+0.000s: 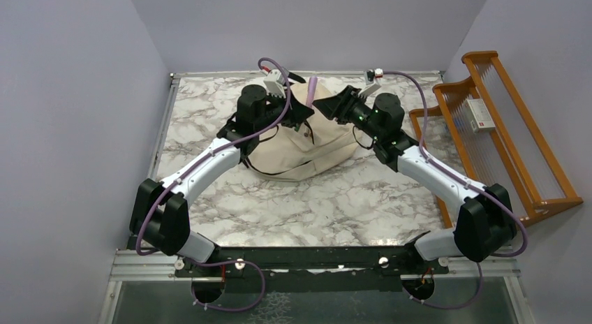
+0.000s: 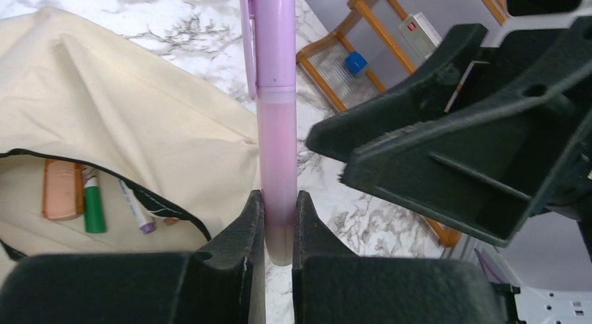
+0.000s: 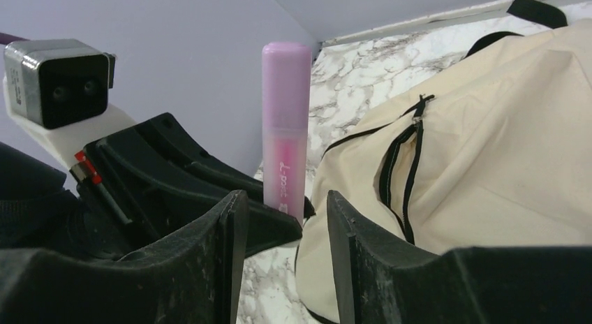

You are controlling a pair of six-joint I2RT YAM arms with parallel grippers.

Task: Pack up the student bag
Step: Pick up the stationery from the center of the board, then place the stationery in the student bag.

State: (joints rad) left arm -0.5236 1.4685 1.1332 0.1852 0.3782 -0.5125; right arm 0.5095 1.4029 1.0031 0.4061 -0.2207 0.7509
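Top view: the soft cream bag point(image 1: 300, 160) slumps mid-table toward the far side. The left gripper point(image 1: 307, 104) and the right gripper point(image 1: 327, 100) meet above it.

Left wrist: the left jaws pinch a smooth, translucent purple marker point(image 2: 274, 93) held upright. The bag's open pocket holds an orange block point(image 2: 61, 189), a green marker point(image 2: 93, 207) and a pen point(image 2: 136, 209). Packing seems partly done, with the purple marker still out.

Right wrist: the right jaws stand apart and empty. Black zipper trim crosses the cloth.

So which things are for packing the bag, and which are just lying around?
For the job: student bag, pink marker held by the left gripper, orange block, green marker and white pen already inside.
Just lying about: wooden rack with grey box and blue thing.
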